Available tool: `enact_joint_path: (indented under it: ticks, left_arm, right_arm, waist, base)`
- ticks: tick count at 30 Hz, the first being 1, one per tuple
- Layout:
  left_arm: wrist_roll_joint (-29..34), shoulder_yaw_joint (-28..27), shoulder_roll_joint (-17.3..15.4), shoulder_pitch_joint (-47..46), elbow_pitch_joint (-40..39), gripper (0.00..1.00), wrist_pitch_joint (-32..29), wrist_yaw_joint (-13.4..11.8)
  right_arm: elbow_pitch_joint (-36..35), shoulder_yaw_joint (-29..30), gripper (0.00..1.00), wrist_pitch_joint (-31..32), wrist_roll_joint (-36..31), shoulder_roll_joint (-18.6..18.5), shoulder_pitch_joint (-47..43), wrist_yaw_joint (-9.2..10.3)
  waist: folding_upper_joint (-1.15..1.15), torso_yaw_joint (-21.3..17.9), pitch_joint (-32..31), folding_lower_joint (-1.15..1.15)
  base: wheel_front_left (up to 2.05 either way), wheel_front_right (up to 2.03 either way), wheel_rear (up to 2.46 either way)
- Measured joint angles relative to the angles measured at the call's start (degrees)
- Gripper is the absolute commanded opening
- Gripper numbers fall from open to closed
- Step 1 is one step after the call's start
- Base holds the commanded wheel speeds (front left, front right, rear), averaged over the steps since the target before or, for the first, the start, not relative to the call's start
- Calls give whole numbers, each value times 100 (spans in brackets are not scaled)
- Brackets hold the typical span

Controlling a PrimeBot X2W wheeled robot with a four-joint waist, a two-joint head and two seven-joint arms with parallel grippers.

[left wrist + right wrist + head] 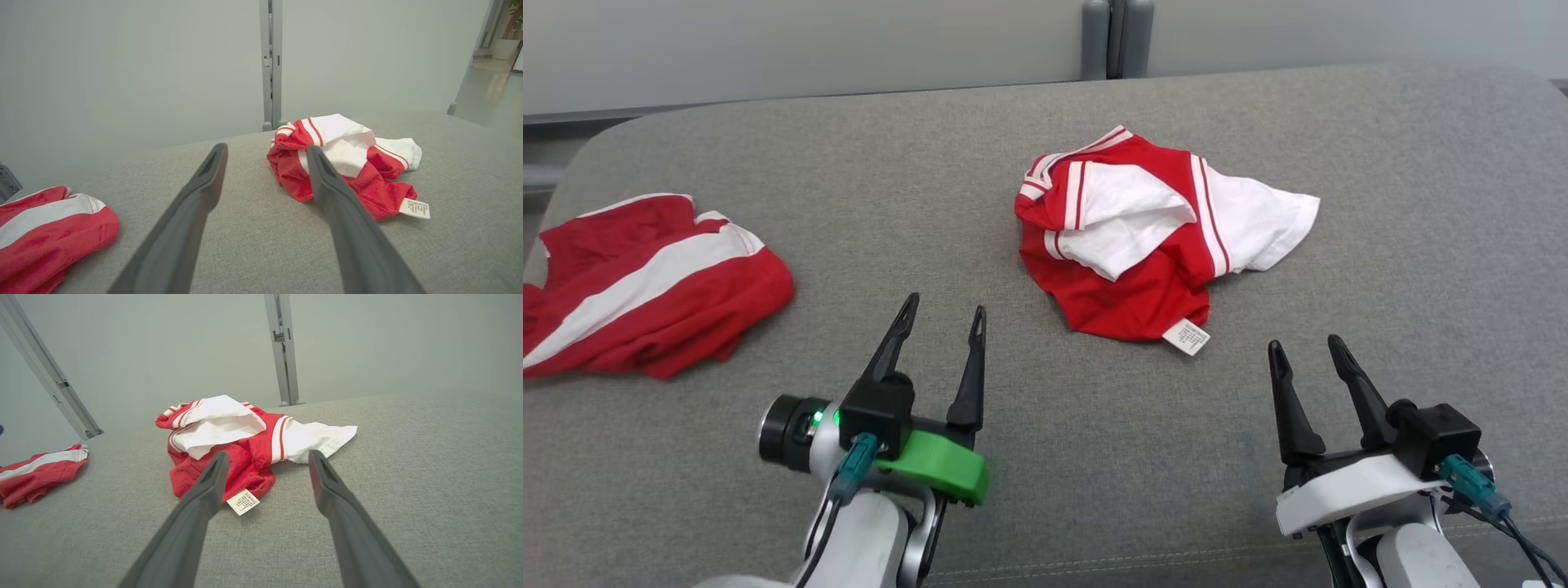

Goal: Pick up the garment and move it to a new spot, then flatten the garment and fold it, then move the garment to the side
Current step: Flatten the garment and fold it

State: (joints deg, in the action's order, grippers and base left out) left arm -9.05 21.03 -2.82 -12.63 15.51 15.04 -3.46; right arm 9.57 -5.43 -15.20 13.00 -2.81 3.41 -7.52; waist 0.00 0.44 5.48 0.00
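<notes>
Red garment (1131,245) ahead of right tool (1303,343)

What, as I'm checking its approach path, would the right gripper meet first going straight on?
Probably the crumpled garment, near its white sleeve, which the open right gripper points at; depth is unclear, so the grey surface might come first.

Garment (1137,282) lies right of second garment (645,282).

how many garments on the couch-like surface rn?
2. A crumpled red-and-white garment lies mid-surface. A second red-and-white garment lies at the left edge, partly cut off by the head view. Nothing seems hidden.
</notes>
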Motion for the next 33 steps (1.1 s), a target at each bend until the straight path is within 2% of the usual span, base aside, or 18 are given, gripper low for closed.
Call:
enact_joint_path:
  ticks: [4, 12, 18, 21, 25, 29, 33]
  left_arm:
    - [-2, 428, 1, -889, 595, 100, 1, 203]
    - [-11, 1247, 3, -2441, 1845, 100, -98, 434]
    - [-153, 1642, 10, -3453, 2561, 100, -170, 434]
    - [-48, 1891, 13, -3832, 3025, 100, -385, 272]
    - [89, 2269, 9, -4299, 3587, 100, -599, -98]
    - [101, 2538, 7, -4430, 3907, 100, -751, -153]
    - [118, 2749, 10, -4518, 4205, 100, -882, -349]
  right_arm:
    - [-34, -37, 100, 0, -5, -1, 210, 0]
    - [-71, -120, 100, 0, 45, -4, 448, 0]
    - [-76, -208, 100, 0, 152, -7, 570, 0]
    - [-77, -233, 100, 0, 219, -5, 639, 0]
    - [-74, -276, 100, 0, 341, -5, 692, 0]
    - [-75, -289, 100, 0, 377, -5, 694, 0]
    - [-111, -245, 100, 0, 436, -5, 694, 0]
  waist:
    - [0, -242, 267, 0]
    - [0, -725, 701, 1]
    - [0, -1106, 1004, 1]
    - [0, -1280, 1148, 1]
    - [0, -1560, 1343, 1]
    - [0, -1745, 1454, 1]
    - [0, -1847, 1541, 1]
  base:
    - [0, 0, 0]
    - [0, 0, 0]
    - [0, 0, 0]
    - [0, 0, 0]
    - [0, 0, 0]
    - [0, 0, 0]
    - [0, 0, 0]
